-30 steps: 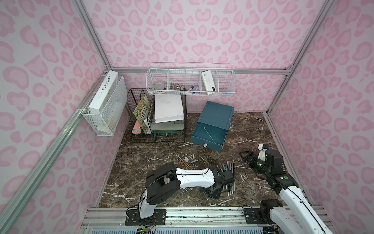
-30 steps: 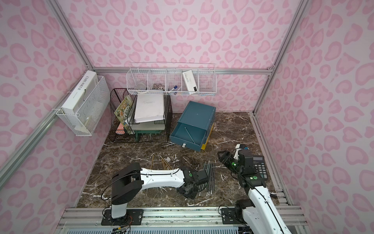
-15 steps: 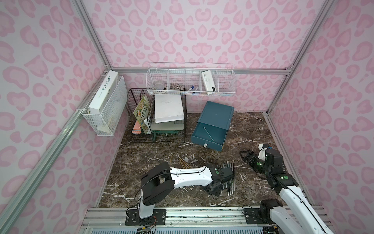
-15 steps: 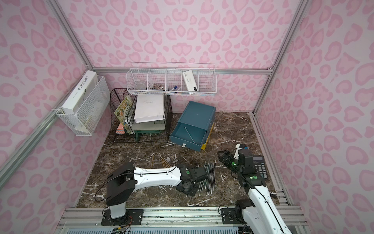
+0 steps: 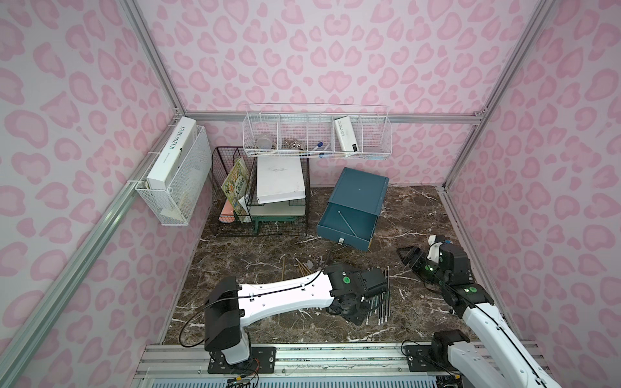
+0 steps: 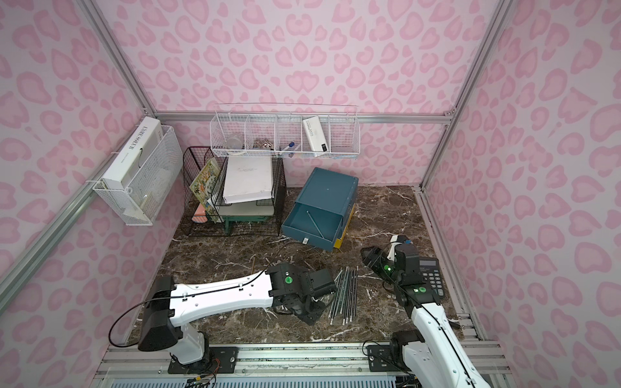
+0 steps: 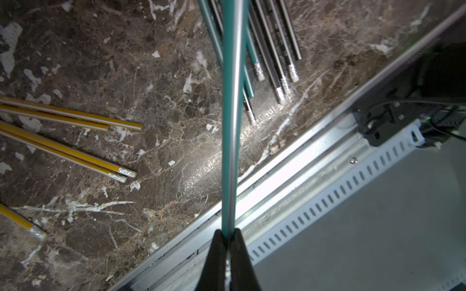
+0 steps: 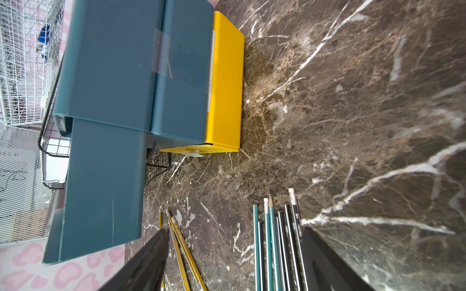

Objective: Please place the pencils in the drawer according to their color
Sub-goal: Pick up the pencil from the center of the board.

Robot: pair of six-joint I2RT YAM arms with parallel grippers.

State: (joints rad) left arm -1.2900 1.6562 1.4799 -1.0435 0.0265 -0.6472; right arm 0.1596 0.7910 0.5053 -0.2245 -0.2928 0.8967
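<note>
My left tool point(image 7: 228, 233) is clamped on one teal pencil point(image 7: 230, 126). Its long axis runs straight out from the tips, in line with the tool and roughly parallel to the row of black and teal pencils point(image 6: 346, 295) below it. The far end leaves the wrist view, so I can't tell which end I'm holding.

The row lies on the tabletop point(image 5: 255, 262), long axes front to back. The yellow pencils point(image 7: 75, 156) fan out beside it, eraser ends toward the front rail.

My right tool point(image 8: 234, 233) hangs with its jaws apart, nothing between them.

The drawer cabinet point(image 5: 361, 189) sits at the back, skewed. Its top drawer point(image 5: 336, 231) is pulled out, with one pencil point(image 5: 347, 222) lying diagonally inside. The yellow drawer point(image 8: 224, 88) is at the bottom.
</note>
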